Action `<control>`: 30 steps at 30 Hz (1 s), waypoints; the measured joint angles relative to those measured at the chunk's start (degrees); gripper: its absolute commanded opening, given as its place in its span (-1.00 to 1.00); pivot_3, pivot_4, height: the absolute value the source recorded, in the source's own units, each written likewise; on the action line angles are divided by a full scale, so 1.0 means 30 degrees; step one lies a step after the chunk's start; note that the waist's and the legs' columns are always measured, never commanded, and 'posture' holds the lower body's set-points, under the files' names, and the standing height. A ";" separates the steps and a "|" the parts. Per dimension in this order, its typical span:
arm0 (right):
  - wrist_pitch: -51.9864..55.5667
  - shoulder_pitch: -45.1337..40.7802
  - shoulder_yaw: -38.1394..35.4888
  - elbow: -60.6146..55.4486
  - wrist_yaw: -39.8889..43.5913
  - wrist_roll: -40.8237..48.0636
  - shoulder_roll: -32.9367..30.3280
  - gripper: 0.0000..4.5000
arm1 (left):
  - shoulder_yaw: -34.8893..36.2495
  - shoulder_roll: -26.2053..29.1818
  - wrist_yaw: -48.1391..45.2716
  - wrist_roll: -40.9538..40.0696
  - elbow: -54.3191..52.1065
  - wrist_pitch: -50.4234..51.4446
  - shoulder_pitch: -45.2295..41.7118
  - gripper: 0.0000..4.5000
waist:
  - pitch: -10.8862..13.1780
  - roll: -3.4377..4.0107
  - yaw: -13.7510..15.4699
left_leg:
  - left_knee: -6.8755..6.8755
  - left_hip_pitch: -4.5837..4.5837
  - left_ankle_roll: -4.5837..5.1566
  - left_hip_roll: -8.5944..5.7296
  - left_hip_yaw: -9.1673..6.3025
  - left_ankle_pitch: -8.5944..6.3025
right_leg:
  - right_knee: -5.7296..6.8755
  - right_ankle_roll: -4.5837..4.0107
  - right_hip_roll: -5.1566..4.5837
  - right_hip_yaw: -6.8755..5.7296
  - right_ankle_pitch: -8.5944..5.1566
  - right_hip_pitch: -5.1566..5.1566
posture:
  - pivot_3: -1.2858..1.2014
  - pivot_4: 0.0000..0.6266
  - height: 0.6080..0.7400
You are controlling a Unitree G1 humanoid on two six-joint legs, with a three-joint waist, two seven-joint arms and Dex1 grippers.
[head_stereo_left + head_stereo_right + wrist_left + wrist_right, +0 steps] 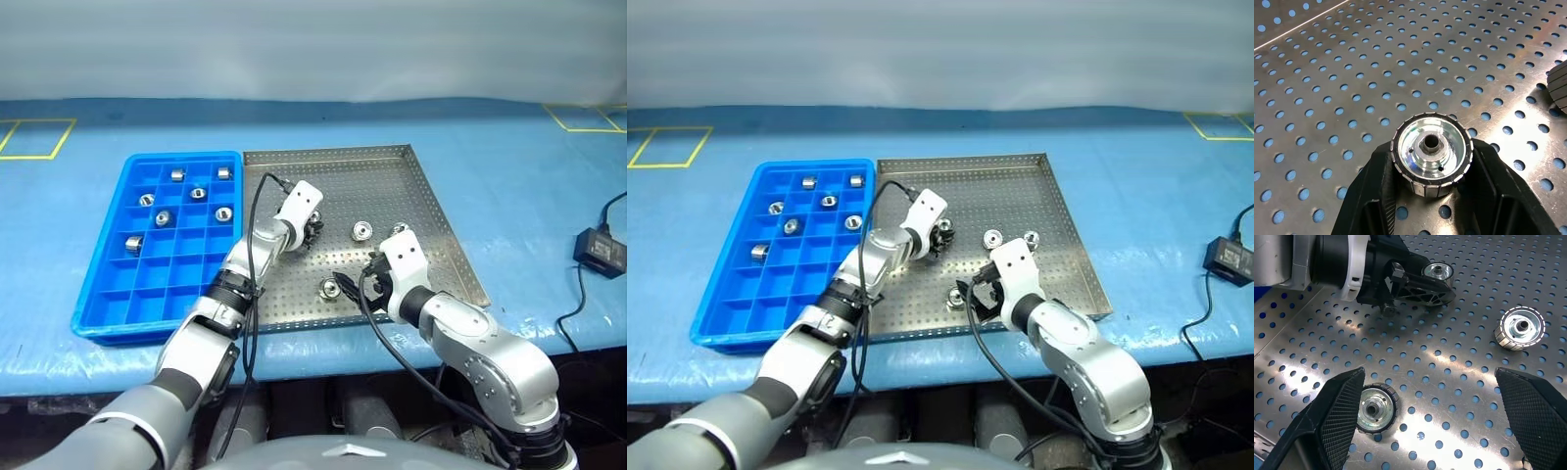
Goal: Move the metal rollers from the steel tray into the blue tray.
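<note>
The steel tray (446, 211) has a perforated floor. My left gripper (312, 231) reaches into its middle and is shut on a metal roller (1431, 154), one black finger (1371, 196) on each side, right at the floor. My right gripper (358, 279) hovers open over the tray's near part, and a roller (1376, 409) lies by one of its fingers (1337, 416). Two more rollers (361, 230) (399, 231) lie further in. The blue tray (103, 294) stands to the left, with several rollers (163, 218) in its far compartments.
A black power adapter (600, 250) with its cable lies on the blue table cover at the far right. Yellow tape squares (39, 137) mark the cover at the back corners. Black cables (257, 225) loop along both of my arms over the tray.
</note>
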 measured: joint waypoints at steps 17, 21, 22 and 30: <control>-0.1218 -0.0887 0.1400 0.0465 0.0992 -0.0310 -0.0173 1.00 | 0.6714 0.2235 0.5657 0.0752 -1.5658 0.4821 0.6300 -0.25 | 0.0003 -0.0003 0.0305 | 0.0017 0.0014 -0.0012 0.0016 -0.0003 0.0007 | 0.0008 -0.0023 0.0000 -0.0004 0.0029 0.0013 | 0.09 -0.52 1.00; -0.2096 -0.1402 0.2181 0.0607 0.2195 -0.0277 -0.0382 1.00 | 0.7468 0.2887 0.5789 0.0772 -1.8466 0.6759 0.8305 -0.25 | 0.0002 -0.0004 0.0558 | 0.0030 0.0019 -0.0010 0.0012 -0.0002 0.0006 | 0.0006 0.0018 -0.0005 -0.0003 0.0010 0.0023 | 0.11 -0.52 1.00; -0.2230 -0.1560 0.2376 0.0683 0.2502 -0.0256 -0.0454 1.00 | 0.7542 0.2978 0.5733 0.0768 -1.9066 0.7200 0.8830 -0.25 | 0.0001 -0.0003 0.0639 | 0.0030 0.0025 -0.0010 0.0012 -0.0001 0.0005 | 0.0006 0.0014 -0.0006 -0.0002 0.0011 0.0025 | 0.12 -0.52 1.00; -0.2971 -0.2221 0.3403 0.1330 0.4049 -0.0192 -0.0704 1.00 | 0.7786 0.3153 0.5970 0.0832 -2.1951 1.0390 1.1829 -0.25 | 0.0002 -0.0005 0.1137 | 0.0041 0.0024 -0.0014 0.0022 -0.0018 0.0008 | 0.0016 -0.0068 -0.0006 -0.0019 -0.0048 0.0029 | 0.15 -0.52 1.00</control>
